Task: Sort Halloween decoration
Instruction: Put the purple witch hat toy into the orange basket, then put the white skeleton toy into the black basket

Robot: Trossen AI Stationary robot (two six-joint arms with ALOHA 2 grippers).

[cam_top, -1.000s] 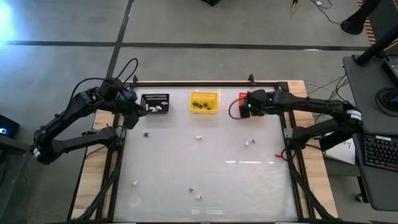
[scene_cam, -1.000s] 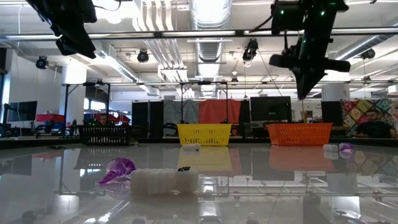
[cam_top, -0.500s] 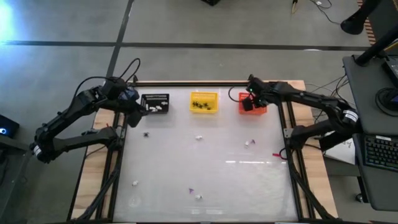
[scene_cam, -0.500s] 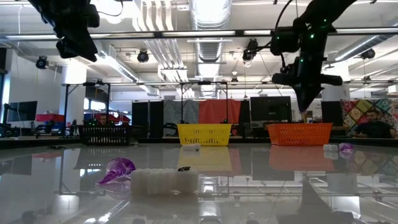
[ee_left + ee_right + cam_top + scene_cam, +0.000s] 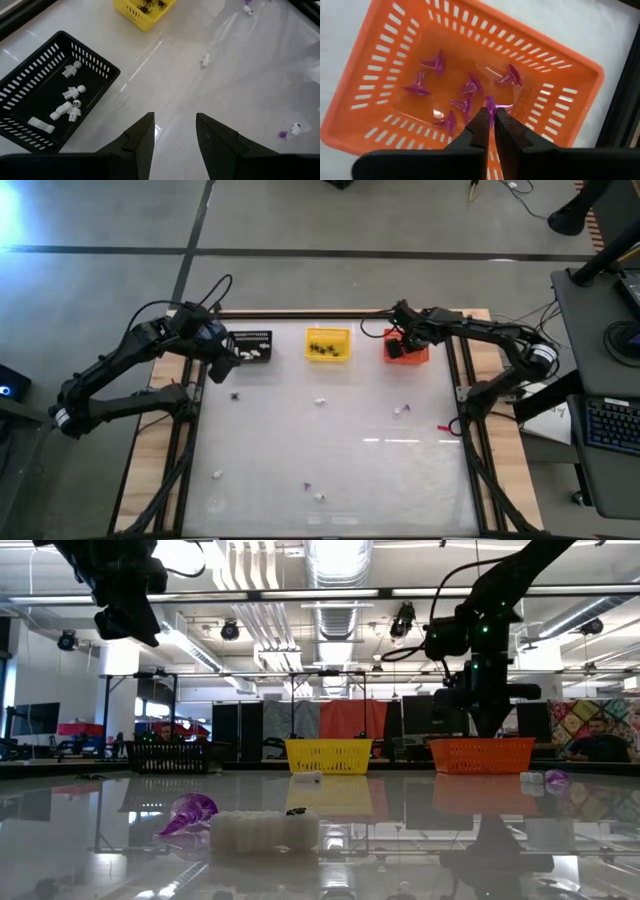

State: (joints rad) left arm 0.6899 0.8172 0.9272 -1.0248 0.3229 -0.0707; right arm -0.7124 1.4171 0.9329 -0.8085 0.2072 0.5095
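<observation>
From above, the right gripper [image 5: 407, 343] hides most of the orange basket [image 5: 418, 357]; loose trinkets [image 5: 318, 497] near the table's [image 5: 420, 480] front edge are too small to identify.

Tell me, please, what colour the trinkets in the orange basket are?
Purple, clearest in the right wrist view.

tiny white skeleton figures [image 5: 70, 100] lie in a black basket [image 5: 95, 62], black spiders [image 5: 150, 5] in a yellow basket [image 5: 131, 12], purple bits [image 5: 455, 85] in an orange basket [image 5: 380, 65]; loose white pieces [image 5: 320, 401] scattered on the table [image 5: 340, 460].
</observation>
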